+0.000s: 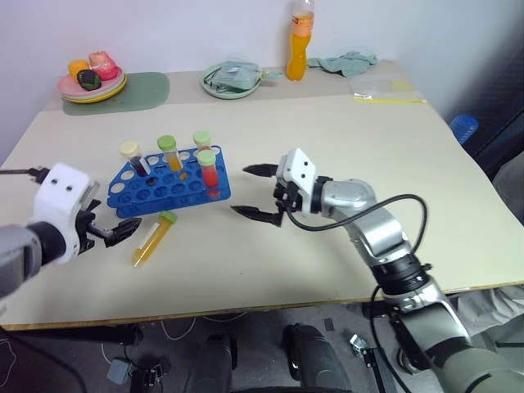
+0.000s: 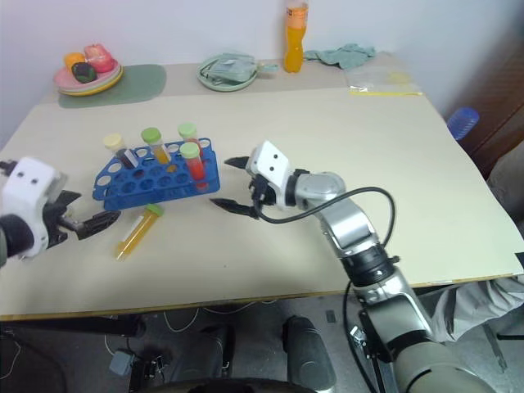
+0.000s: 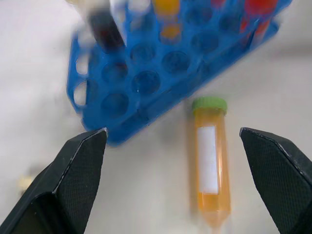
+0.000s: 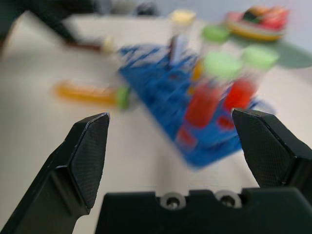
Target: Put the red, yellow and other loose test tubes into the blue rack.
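The blue rack [image 1: 168, 182] stands left of centre on the table with several capped tubes upright in it, among them a red tube [image 1: 209, 170] at its near right corner. A green-capped yellow tube [image 1: 153, 239] lies loose on the table just in front of the rack. My left gripper [image 3: 173, 130] hovers open over that loose tube and the rack's near edge, holding nothing. Just right of the rack, my right gripper [image 1: 241, 191] points at the red tubes [image 4: 202, 102], open and empty.
At the table's back are a plate of toy food [image 1: 92, 82] on a green mat [image 1: 135, 92], a green dish [image 1: 233, 80], an orange bottle [image 1: 300, 41], a cloth [image 1: 348, 61] and a plastic bag [image 1: 389, 90]. The table's front edge [image 1: 246, 307] is near.
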{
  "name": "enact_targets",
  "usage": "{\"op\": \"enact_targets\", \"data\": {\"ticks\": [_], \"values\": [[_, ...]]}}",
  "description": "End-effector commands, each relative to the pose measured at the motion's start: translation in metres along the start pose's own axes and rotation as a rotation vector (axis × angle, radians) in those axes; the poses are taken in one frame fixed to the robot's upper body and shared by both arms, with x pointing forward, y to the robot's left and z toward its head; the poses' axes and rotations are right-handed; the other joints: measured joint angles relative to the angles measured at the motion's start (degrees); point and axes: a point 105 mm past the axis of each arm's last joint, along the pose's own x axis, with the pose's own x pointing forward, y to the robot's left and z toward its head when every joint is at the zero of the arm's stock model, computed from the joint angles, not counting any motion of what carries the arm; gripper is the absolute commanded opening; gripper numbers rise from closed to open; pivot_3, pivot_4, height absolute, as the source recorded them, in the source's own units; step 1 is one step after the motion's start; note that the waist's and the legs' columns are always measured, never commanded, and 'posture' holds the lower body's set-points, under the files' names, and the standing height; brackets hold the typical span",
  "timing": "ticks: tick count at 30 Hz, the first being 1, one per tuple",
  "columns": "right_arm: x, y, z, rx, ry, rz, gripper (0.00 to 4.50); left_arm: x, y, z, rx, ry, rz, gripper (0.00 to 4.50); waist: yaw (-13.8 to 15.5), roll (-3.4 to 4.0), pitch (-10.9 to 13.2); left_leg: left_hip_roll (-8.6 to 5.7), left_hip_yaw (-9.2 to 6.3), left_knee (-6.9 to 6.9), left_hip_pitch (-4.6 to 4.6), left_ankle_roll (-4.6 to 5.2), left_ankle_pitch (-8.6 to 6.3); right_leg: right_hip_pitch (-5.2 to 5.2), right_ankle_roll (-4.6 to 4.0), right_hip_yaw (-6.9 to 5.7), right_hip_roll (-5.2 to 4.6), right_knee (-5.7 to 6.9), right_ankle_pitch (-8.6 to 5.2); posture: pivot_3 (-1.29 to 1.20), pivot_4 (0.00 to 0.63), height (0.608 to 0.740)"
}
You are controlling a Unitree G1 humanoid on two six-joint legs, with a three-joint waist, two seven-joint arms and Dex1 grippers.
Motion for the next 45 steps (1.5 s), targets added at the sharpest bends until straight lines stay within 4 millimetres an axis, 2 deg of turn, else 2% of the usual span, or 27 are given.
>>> {"op": "enact_targets", "data": {"ticks": [1,8,13,18,21,26,27,30,35,37,39,41,43,45], "values": [[-0.007,0.012,0.013,-0.045,-0.022,0.087,4.42,0.007,-0.012,-0.001,-0.004,0.154,-0.094,4.5,0.0,-0.01,0.0,-0.01,0.02,0.01,-0.01,0.0,0.0,0.0,0.01,0.01,-0.01,-0.01,0.0,0.0,0.15,0.74],[-0.005,0.021,0.01,-0.043,-0.024,0.103,4.42,0.035,-0.023,0.013,0.048,0.271,-0.151,4.5,-0.4,-0.03,0.0,0.0,0.01,0.02,-0.05,-0.03,0.01,-0.05,0.01,0.03,0.0,0.02,0.0,0.0,0.15,0.74],[-0.002,0.027,0.011,-0.03,-0.039,0.099,4.42,0.049,-0.02,0.013,0.064,0.337,-0.118,4.5,-0.3,-0.04,0.0,-0.01,0.01,0.04,-0.09,-0.03,0.02,-0.07,0.01,0.03,-0.01,0.0,0.0,0.0,0.15,0.74],[0.001,0.031,0.011,-0.019,-0.051,0.08,4.42,0.064,-0.032,0.006,0.034,0.376,-0.168,4.5,0.3,-0.05,0.0,-0.01,0.02,0.09,-0.11,-0.03,0.02,-0.07,0.02,0.04,-0.02,0.01,0.0,0.0,0.15,0.74],[0.003,0.031,0.013,-0.016,-0.06,0.07,4.5,0.068,-0.034,-0.001,0.026,0.399,-0.164,3.68,0.4,-0.08,0.0,-0.01,0.02,0.11,-0.12,-0.03,0.02,-0.07,0.02,0.04,-0.03,0.02,0.0,0.0,0.15,0.74],[0.005,0.034,0.015,-0.01,-0.071,0.072,4.5,0.068,-0.036,-0.005,-0.004,0.384,-0.173,1.09,0.5,-0.09,0.0,-0.01,0.01,0.12,-0.12,-0.03,0.02,-0.07,0.02,0.04,-0.05,0.02,0.0,0.0,0.15,0.74],[0.005,0.035,0.015,-0.01,-0.071,0.073,4.5,0.063,-0.037,-0.004,-0.005,0.373,-0.197,0.78,0.5,-0.09,0.0,-0.01,0.01,0.12,-0.12,-0.03,0.02,-0.07,0.02,0.04,-0.05,0.02,0.0,0.0,0.15,0.74],[0.004,0.035,0.016,-0.011,-0.071,0.072,4.5,0.045,-0.035,-0.005,-0.005,0.345,-0.223,0.78,0.3,-0.11,0.1,-0.01,0.02,0.11,-0.12,-0.04,0.02,-0.09,0.02,0.05,-0.05,0.02,0.0,0.0,0.15,0.74],[0.002,0.035,0.015,-0.009,-0.067,0.07,4.5,0.017,-0.033,0.018,0.105,0.009,-0.205,0.78,0.5,-0.11,0.1,0.01,0.05,0.08,-0.13,-0.07,0.04,-0.14,0.0,0.07,-0.09,0.01,0.0,0.0,0.15,0.74],[0.001,0.034,0.014,-0.004,-0.066,0.068,4.5,0.004,-0.028,0.031,0.115,-0.205,-0.143,0.78,0.6,-0.09,0.1,-0.01,0.07,0.08,-0.14,-0.1,0.06,-0.12,0.0,0.07,-0.12,-0.01,0.0,0.0,0.15,0.74],[0.002,0.033,0.012,0.016,-0.069,0.058,4.5,-0.005,-0.019,0.048,0.062,-0.455,-0.004,0.78,1.0,-0.09,0.0,-0.01,0.08,0.06,-0.12,-0.11,0.06,-0.1,0.0,0.07,-0.17,-0.05,0.0,0.0,0.15,0.74],[0.004,0.032,0.009,0.037,-0.07,0.05,4.5,-0.005,-0.021,0.06,0.078,-0.611,0.175,0.78,1.6,-0.17,0.0,-0.01,0.05,0.12,-0.12,-0.11,0.06,-0.03,-0.01,0.02,-0.16,-0.1,0.01,0.0,0.15,0.74],[0.006,0.032,0.008,0.051,-0.072,0.044,4.5,-0.001,-0.034,0.074,0.134,-0.731,0.332,0.78,2.2,-0.29,-0.1,-0.03,0.05,0.16,-0.12,-0.12,0.06,0.0,0.0,0.04,-0.16,-0.09,0.03,0.0,0.15,0.74],[0.009,0.032,0.007,0.062,-0.077,0.035,4.5,0.009,-0.046,0.082,0.07,-0.814,0.419,0.78,2.6,-0.3,-0.1,-0.12,0.06,0.18,-0.09,-0.12,0.06,0.07,0.03,0.05,-0.22,-0.11,0.05,0.0,0.15,0.74]]}}
